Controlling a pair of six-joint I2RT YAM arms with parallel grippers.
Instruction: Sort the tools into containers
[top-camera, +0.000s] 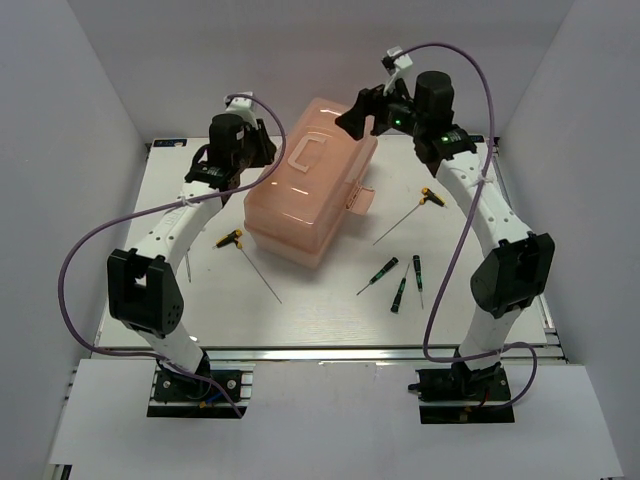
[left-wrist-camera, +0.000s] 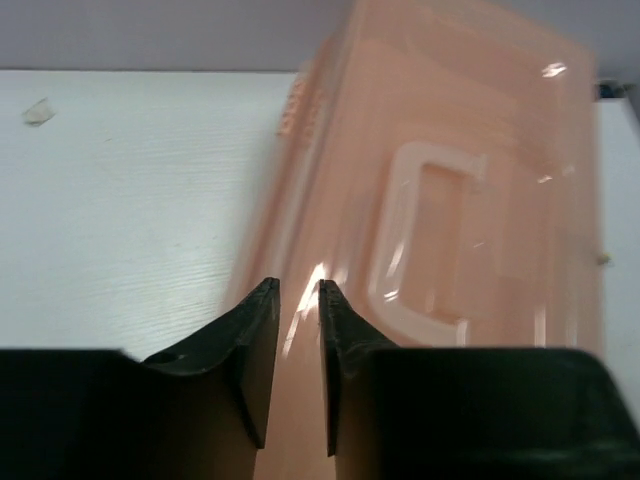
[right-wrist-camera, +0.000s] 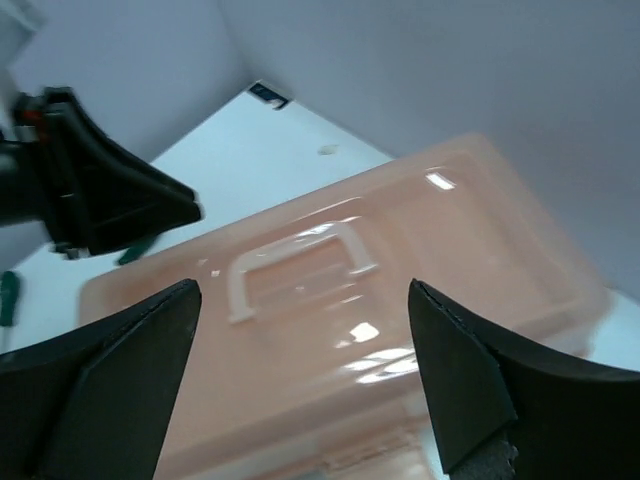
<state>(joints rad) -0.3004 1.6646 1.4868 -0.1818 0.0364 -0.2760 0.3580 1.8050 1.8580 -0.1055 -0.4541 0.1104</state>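
Right gripper (right-wrist-camera: 302, 300): fingers (right-wrist-camera: 130, 370) spread wide and holding nothing. It hangs over the far end of the toolbox lid (right-wrist-camera: 470, 230).
Left gripper (left-wrist-camera: 296, 290): fingers (left-wrist-camera: 250, 350) drawn almost together, with only a thin slit between them. Nothing shows in the slit, and the tips sit just beside the middle of the box's left long side.
Toolbox (top-camera: 300, 200): salmon-pink, in the middle of the table (top-camera: 330, 320). The translucent lid is down, so the trays inside are not open to either arm.
Long axis: runs from far-right to near-left in the top view, and the carry handle (top-camera: 310, 155) lies flat along it.
Latch (top-camera: 362, 198): on the long side that faces the right arm. It lies below the spread right fingers and nearer the bases than they are.
Nearer arm: the right one by my reading, since the latch side faces away from the left gripper.
Next move: probably the right arm moves onto the box's far end while the left steadies the left long side.
Tools, right side: three small green-and-black screwdrivers (top-camera: 400, 285) lie close together, with one yellow-handled rod (top-camera: 405, 220) between them and the latch.
Tools, left side: a second yellow-handled rod (top-camera: 250, 262) lies just beside the box's near-left corner.
Progress: every tool seen in the top view lies on the table, outside the box.
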